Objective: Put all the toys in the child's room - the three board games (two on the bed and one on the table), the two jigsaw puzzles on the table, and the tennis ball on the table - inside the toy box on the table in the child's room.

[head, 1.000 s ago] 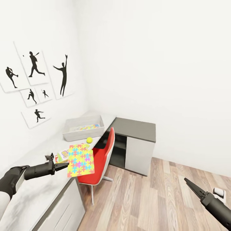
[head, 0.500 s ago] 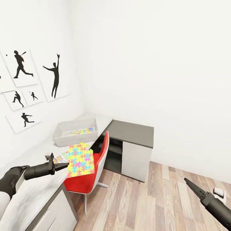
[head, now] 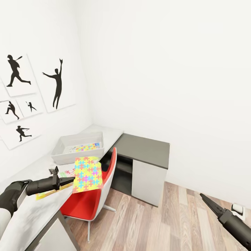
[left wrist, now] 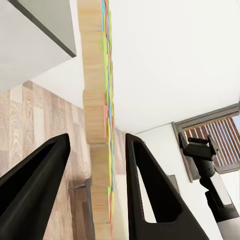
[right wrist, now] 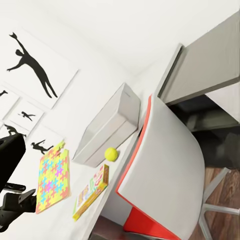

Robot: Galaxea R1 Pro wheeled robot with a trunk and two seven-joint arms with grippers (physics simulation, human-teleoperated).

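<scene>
The left gripper (head: 71,180) pinches the flat bright jigsaw puzzle square (head: 88,174) by its edge, and the shallow grey plastic toy box (head: 59,153) waits at twelve o'clock from it.

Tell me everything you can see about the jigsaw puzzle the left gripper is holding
The jigsaw puzzle is a thin flat square covered in interlocking yellow, pink, blue and green pieces. Edge-on in the left wrist view, its backing looks like pale wood. The left gripper pinches one edge, holding it lifted and tilted off the table, in front of the red chair and short of the toy box.
</scene>
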